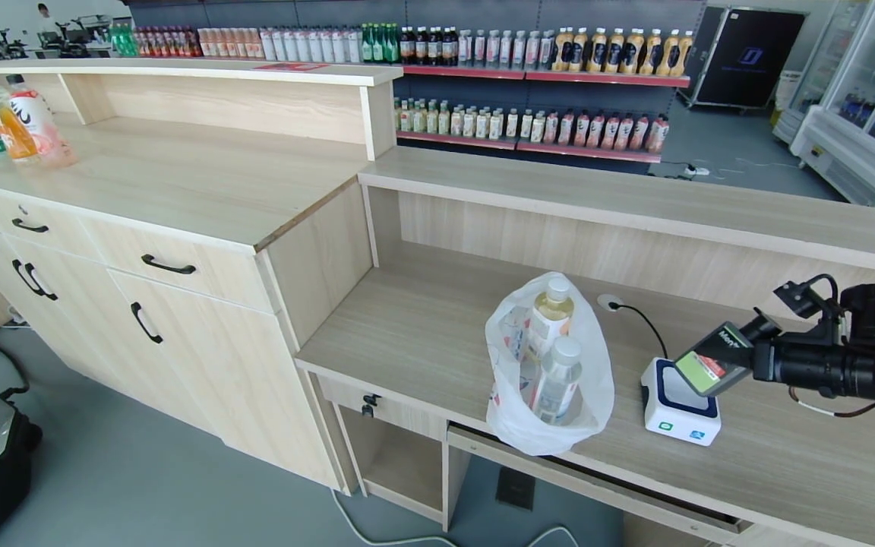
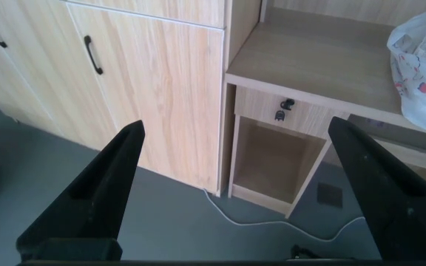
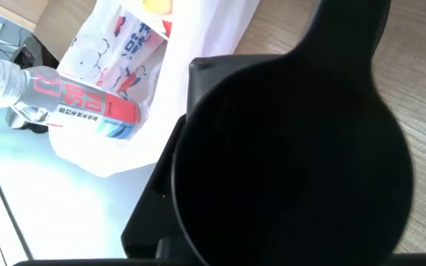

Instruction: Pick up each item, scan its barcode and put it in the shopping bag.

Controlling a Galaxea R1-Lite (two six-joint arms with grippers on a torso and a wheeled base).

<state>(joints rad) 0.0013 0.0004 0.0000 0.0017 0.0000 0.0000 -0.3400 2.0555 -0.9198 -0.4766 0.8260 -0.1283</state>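
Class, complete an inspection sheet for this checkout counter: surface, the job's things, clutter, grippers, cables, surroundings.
Surface: pale wooden desk, below a higher counter.
Job's things: white shopping bag standing with two bottles inside; scanner beside it; three bottles on the higher counter.
Clutter: nothing seen.
Grippers: right gripper holds a small box over the scanner; left gripper over the floor, jaws wide apart.
Cables: black cable from scanner into a desk hole; white cable on the floor.
Surroundings: drink shelves and fridges behind.
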